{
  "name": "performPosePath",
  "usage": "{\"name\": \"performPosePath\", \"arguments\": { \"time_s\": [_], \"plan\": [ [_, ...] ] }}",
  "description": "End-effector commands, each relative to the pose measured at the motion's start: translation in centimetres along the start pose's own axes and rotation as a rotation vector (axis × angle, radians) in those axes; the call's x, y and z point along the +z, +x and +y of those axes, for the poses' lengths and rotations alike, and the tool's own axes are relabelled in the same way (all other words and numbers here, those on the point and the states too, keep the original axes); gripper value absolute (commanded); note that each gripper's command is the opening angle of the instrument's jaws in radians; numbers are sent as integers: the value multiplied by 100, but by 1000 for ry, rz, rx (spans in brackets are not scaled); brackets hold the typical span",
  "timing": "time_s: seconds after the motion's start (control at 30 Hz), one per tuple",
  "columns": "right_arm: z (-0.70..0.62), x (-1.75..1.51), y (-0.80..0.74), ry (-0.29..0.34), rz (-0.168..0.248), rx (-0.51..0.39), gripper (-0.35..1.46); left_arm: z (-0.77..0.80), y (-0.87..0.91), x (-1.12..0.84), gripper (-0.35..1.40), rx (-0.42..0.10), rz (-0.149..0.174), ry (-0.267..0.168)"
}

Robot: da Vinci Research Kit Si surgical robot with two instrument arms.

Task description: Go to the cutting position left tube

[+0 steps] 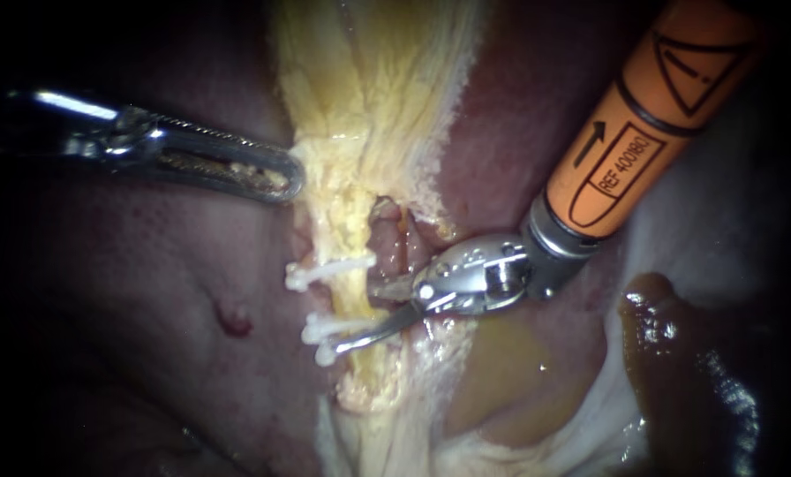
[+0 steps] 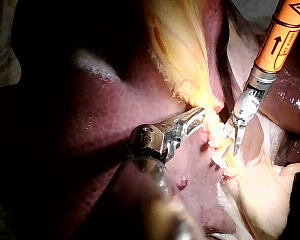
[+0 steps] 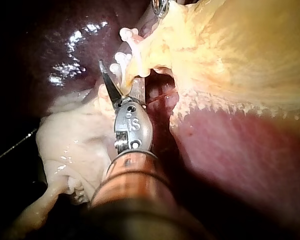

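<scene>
Left tube [image 1: 353, 299]: pale yellow strand running down mid endoscope view, liver [image 1: 148, 291] to its left, reddish opening [image 1: 387, 243] just to its right. White clips cross it: upper clip [image 1: 329, 270], lower clips [image 1: 323, 334] just below.

Right tool [image 1: 357, 318], scissor-type on an orange shaft [image 1: 643, 124] from upper right, is open with a clear gap between the blades and nothing gripped. Short blade points at the tube between upper clip and lower clips. Long blade reaches the lower clips.

Right wrist view adds detail: right tool [image 3: 121, 79] has yellow tube tissue sitting in the gap between its blades, clips just ahead. Can't tell if both blades touch it.

Left tool [image 1: 285, 179], shaft from the left, has its tip against the edge of the yellow tissue band [image 1: 369, 88] above the clips. Can't tell whether it holds that tissue. Its own wrist view (left tool [image 2: 197, 116]) doesn't settle it, but shows the two tools apart with the tube between them.

Brown tissue [image 1: 678, 353] shows in the endoscope and left wrist views, right of the right tool.
</scene>
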Motion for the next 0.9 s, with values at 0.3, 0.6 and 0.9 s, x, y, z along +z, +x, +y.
{"name": "performPosePath", "arguments": {
  "time_s": [0.3, 0.6, 0.9],
  "plan": [
    [7, 19, 5, 12, 25, -1, 140, 1, -2, 4, -35, -1, 0, -1],
    [13, 27, 8, 14, 54, -3, 139, 2, -3, 4, -35, -1, 0, -1],
    [4, 26, 13, 42, 75, -3, 140, 6, -4, 3, -35, -1, 1, 2]
  ]
}}
